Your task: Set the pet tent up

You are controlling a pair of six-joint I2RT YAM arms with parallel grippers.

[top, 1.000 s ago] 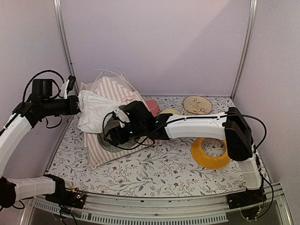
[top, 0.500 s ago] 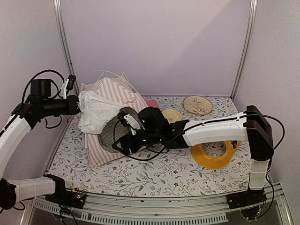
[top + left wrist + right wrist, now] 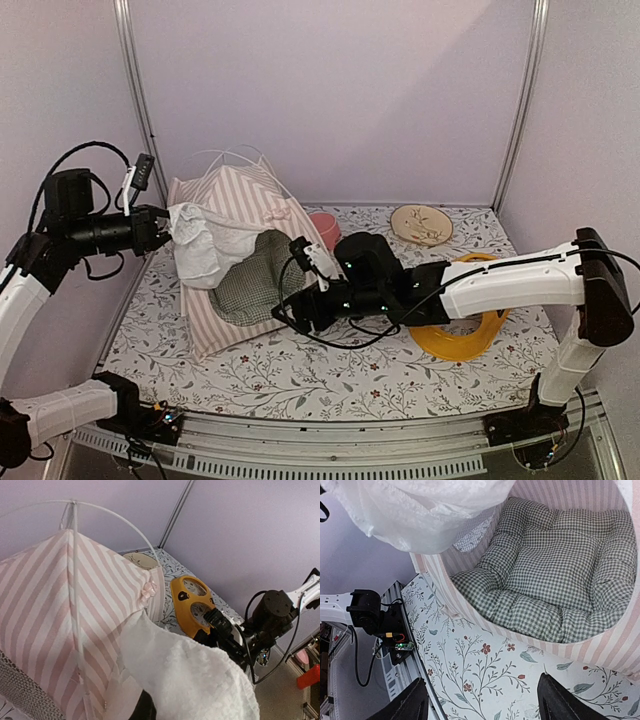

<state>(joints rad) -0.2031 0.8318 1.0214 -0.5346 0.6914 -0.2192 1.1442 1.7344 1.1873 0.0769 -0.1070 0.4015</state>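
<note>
Right now we note the right gripper (image 3: 290, 312) with its jaws spread wide and nothing between them. It sits low over the floral tablecloth (image 3: 330, 375), just right of the tent's round doorway. From its wrist camera both fingers (image 3: 415, 702) frame bare cloth. Beyond them lies the green-and-white checked cushion (image 3: 555, 575), inside the doorway and resting on the tent floor.

The left gripper (image 3: 160, 228) is pressed together on the white door flap (image 3: 205, 245), holding it bunched up and to the left, off the opening.

The pet tent (image 3: 240, 200) stands at the far left of the table. Its pink-striped peak is up and thin white poles (image 3: 74, 580) arch over it.

Further out, a pink cup (image 3: 323, 228) sits just right of the tent. A yellow ring (image 3: 455, 340) lies under the right arm. A round plate (image 3: 421, 223) sits at far right.
</note>
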